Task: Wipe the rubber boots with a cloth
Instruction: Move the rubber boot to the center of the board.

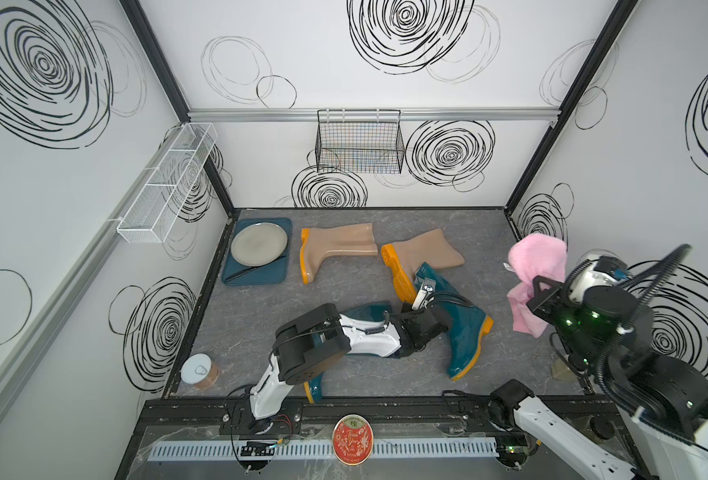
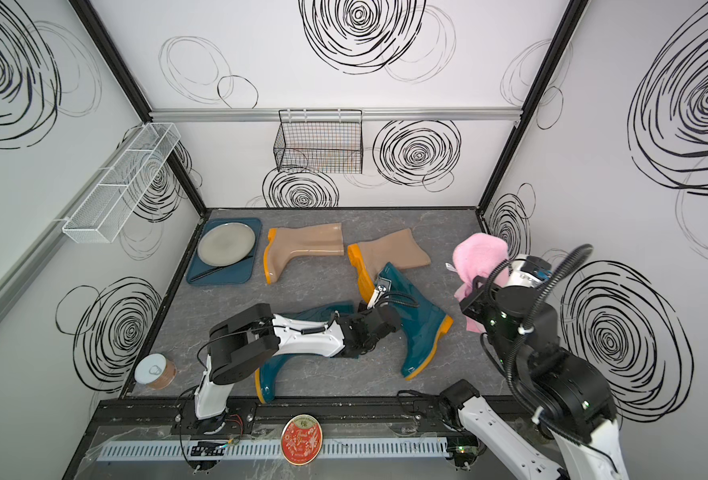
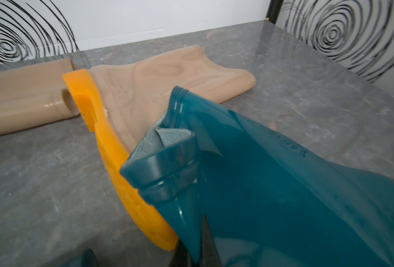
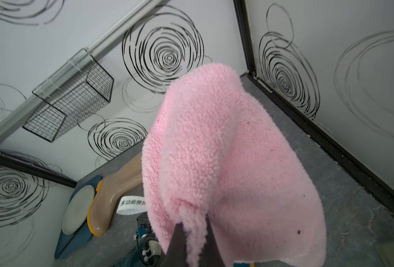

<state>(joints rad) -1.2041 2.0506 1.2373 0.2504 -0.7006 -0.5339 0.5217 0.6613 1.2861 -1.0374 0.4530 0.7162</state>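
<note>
left gripper [image 3: 195, 250] pinches shut on the teal boot [image 1: 464, 332]; right gripper [image 4: 192, 242] is clamped on the pink cloth [image 1: 537, 262].
boot lies on the table [image 1: 240, 324]; cloth hangs raised by the right wall. second teal boot [image 1: 367, 313] is mostly hidden under the left arm; beige boots [image 1: 340, 243] lie behind.

Blue tray [image 1: 275, 276], back left of grey tabletop [image 1: 261, 328]: grey plate [image 1: 259, 244] and dark utensil [image 1: 240, 274] (kind unclear) on it. White mesh shelf [image 1: 165, 187], left wall [image 1: 74, 216]. Black wire basket [image 1: 359, 141], back wall [image 1: 261, 166]. Tin can [image 1: 198, 371], front left corner. Round red tin [image 1: 352, 439], front edge.
</note>
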